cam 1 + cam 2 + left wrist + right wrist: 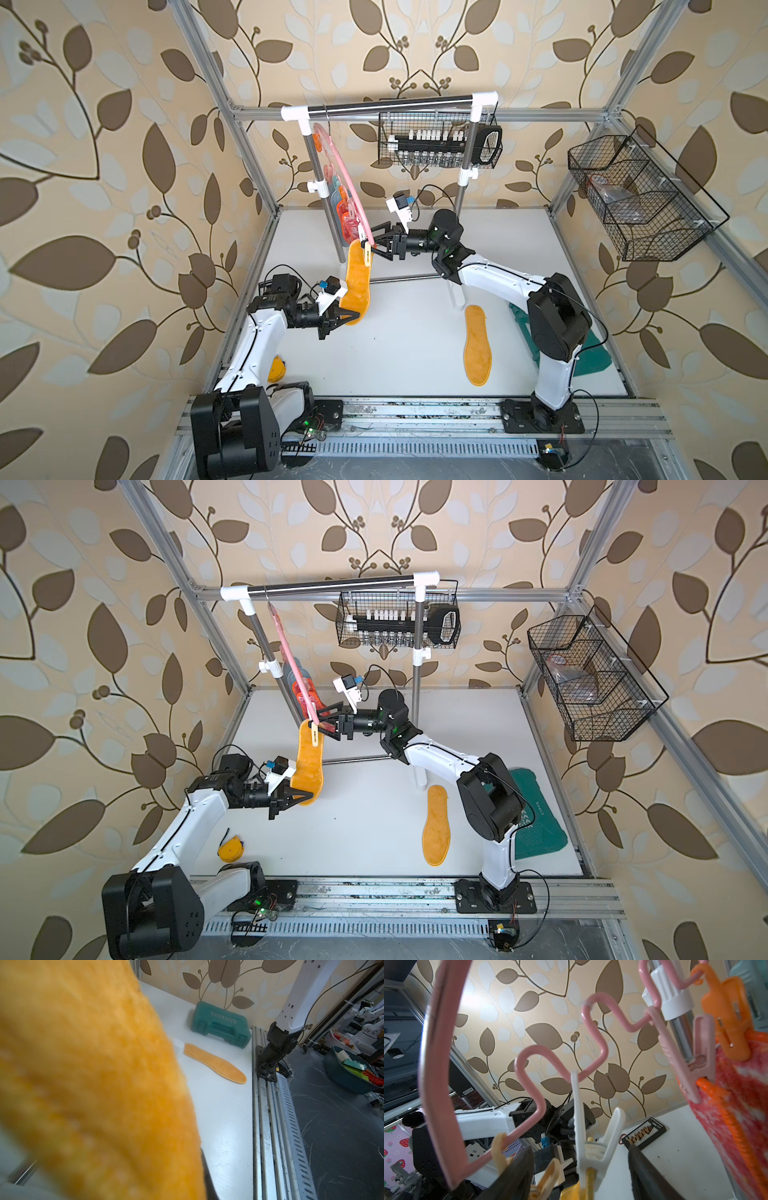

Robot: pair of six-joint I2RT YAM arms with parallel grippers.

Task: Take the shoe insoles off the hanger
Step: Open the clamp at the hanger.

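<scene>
- Left gripper (348, 318): jaws closed on the lower end of the hanging orange insole (359, 282). In the left wrist view, the fuzzy orange surface fills most of the left half of the frame, out of focus.
- Right gripper (579, 1148): jaws apart, one finger on each side of the white clip (589, 1147). In the right wrist view a gap shows between the clip and each finger, so nothing is held.
- White clip: hangs from the wavy lower rail of the hanger (438, 1064) and pinches the top edge of the hanging orange insole.
- Hanging orange insole: spans from the white clip at the top down to the left gripper at the bottom.
- Hanger: pink, suspended by its hook from the top bar of the rack (395, 104), near the bar's left end in both top views.
- Red-and-white insoles (737, 1095): on the hanger beside the white clip, held by a pink clip (702, 1059) and an orange clip (729, 1018).
- Grey-blue insole (300, 670): farther up the hanger, partly hidden behind the red-and-white insoles.
- Second orange insole (477, 345): lies flat on the table (395, 353), near the right arm's base and well apart from both grippers.
- Green case (220, 1024): on the table just beyond the second orange insole, against the right-hand wall.
</scene>
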